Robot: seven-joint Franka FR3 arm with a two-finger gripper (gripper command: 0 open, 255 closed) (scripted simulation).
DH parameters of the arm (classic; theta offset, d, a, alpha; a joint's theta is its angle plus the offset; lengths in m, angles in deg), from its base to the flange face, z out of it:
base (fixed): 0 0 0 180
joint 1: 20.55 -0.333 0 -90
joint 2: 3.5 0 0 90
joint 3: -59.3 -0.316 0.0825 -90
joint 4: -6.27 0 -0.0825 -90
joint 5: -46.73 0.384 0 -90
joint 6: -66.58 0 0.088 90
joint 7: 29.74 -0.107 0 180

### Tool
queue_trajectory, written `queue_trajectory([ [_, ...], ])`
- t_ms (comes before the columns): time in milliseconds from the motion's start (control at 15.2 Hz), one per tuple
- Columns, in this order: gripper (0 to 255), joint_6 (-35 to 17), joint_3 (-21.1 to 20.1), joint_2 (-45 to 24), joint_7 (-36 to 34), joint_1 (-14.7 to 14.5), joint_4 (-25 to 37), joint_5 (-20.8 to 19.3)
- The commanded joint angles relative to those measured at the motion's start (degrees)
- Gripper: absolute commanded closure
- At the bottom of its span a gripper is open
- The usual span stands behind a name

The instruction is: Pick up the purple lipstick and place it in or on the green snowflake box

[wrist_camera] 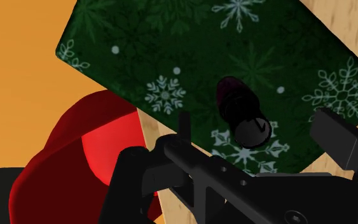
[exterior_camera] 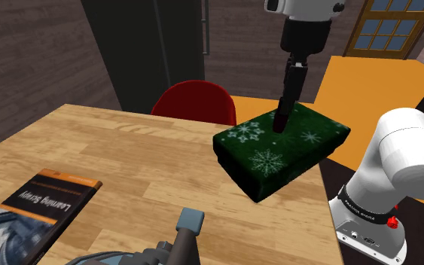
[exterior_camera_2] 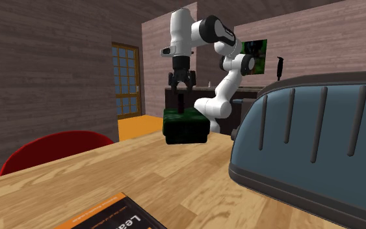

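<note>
Gripper (exterior_camera_2: 179,86) hangs directly over the box (exterior_camera: 308,139), fingers (wrist_camera: 336,137) spread apart. Lipstick (wrist_camera: 238,105) stands upright on the snowflake lid between them. In the wrist view neither finger touches it, so nothing is pinched. It reads dark, with a purple tint on the barrel. It stands a little nearer the lid edge facing the red chair (exterior_camera: 195,102) than the middle. Box sits at the table (exterior_camera: 127,158) edge closest to the stand, one corner seemingly past the wood. Judgement: placement looks made, and the step in hand is getting clear. Do it well by pulling straight up along the lipstick's axis, slowly, with the fingers as wide as they are now. Do not rotate the wrist or slide sideways until the fingertips are above the cap. The thing is tall on a narrow base, and a brush from either finger would likely topple it, rolling it toward the chair-side edge and the floor. Avoid pressing down: the box may rock if that corner does overhang. Once above the cap, check from the second exterior view that it stands alone.
</note>
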Motion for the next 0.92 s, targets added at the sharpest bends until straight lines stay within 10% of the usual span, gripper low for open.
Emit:
queue_trajectory([
  [0,0,0.0,0.0,0.0,0.0,0.0,0.0,0.0],
  [858,0,6.3,0.7,-2.6,-0.3,0.4,8.9,-0.7],
])
